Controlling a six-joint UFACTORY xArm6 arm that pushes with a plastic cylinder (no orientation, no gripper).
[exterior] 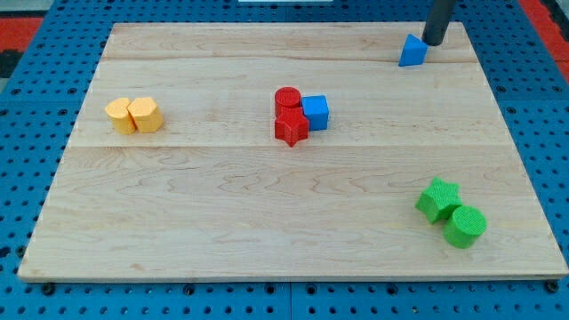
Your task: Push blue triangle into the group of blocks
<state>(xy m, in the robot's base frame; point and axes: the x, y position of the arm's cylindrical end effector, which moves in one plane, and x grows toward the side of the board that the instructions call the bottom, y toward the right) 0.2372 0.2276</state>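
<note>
The blue triangle [412, 52] lies near the view's top right of the wooden board [222, 196]. My tip [434, 42] stands just to the right of it and slightly above, touching or nearly touching its upper right edge. The group of blocks sits near the board's middle: a red cylinder [287, 99], a red star-shaped block [292, 127] below it, and a blue cube [316, 112] at their right. The group is well to the left and below the triangle.
Two yellow blocks [134, 116] sit side by side at the view's left. A green star [438, 199] and a green cylinder [465, 226] sit at the bottom right. A blue pegboard [27, 133] surrounds the board.
</note>
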